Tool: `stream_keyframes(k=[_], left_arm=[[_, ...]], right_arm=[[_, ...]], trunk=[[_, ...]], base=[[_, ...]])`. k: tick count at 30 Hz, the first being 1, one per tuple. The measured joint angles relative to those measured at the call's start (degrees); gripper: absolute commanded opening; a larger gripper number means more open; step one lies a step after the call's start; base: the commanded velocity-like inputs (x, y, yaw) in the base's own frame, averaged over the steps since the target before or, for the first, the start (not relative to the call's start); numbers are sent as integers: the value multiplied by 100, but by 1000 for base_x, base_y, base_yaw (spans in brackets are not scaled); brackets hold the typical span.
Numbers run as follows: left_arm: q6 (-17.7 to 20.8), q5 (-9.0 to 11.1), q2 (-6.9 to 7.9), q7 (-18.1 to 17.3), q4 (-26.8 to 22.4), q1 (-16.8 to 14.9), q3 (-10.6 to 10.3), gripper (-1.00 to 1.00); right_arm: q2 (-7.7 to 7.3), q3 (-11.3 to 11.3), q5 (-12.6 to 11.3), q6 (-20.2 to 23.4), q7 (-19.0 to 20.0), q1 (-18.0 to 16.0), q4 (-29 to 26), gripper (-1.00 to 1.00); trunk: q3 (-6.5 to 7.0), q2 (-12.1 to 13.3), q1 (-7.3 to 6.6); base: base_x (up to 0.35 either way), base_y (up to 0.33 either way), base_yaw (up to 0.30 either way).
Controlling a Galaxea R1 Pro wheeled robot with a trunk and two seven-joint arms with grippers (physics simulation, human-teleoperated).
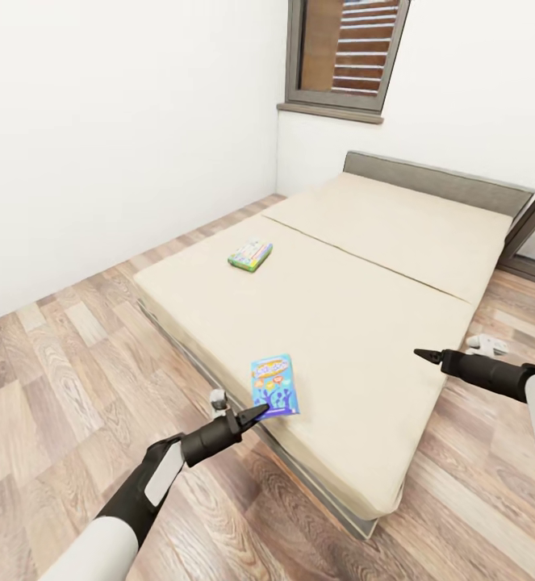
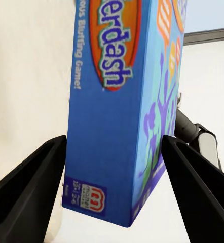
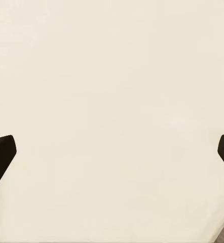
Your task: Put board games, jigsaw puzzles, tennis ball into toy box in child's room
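1. Left gripper (image 1: 255, 414) reaches in at the near edge of the bed (image 1: 356, 266), its tip at the lower corner of the small blue board game (image 1: 274, 384).
2. Seen from the left wrist camera, its two dark fingers (image 2: 28, 190) stand one on each side of the blue box (image 2: 119, 109), closed on it; the box is gripped.
3. That blue box is held in the left gripper above the cream mattress, close to the mattress's near edge.
4. Right gripper (image 1: 426, 355) hangs over the mattress near its right-hand edge, well apart from the left gripper and from both boxes.
5. From the right wrist camera, only the tips of its fingers (image 3: 0, 154) show at the two sides of the picture, wide apart, with bare cream mattress between them; it holds nothing.
6. Second board game (image 1: 250, 255), a yellow, green and red box, lies flat on the mattress well beyond the left gripper, farther up the bed and toward the white wall (image 1: 114, 129).
7. Beyond both grippers, a grey headboard (image 1: 436, 184) closes the far end of the bed, under a window (image 1: 348, 52).
8. Wood plank floor (image 1: 65, 379) runs below and beside the left arm.
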Motion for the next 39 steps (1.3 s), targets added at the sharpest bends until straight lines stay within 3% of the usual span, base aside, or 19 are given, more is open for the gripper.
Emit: stream_keyframes(k=[12, 15, 27, 39], left_arm=[[122, 27, 166, 3, -142, 139, 122, -100], [136, 42, 210, 5, -181, 198, 313, -100], [165, 47, 277, 17, -228, 274, 499, -100], [202, 39, 321, 24, -238, 292, 527, -100]], right_arm=[[70, 364, 1, 0, 1, 48, -210, 100], [73, 442, -3, 0, 6, 82, -288, 100], [82, 491, -1, 0, 10, 178, -528, 100], [85, 490, 5, -1, 0, 193, -563, 100]], trunk=[[216, 481, -264], [273, 602, -329], [503, 1083, -593], [719, 1564, -857]], base=[[0, 0, -3], [0, 0, -41], [0, 0, -25], [0, 0, 222]])
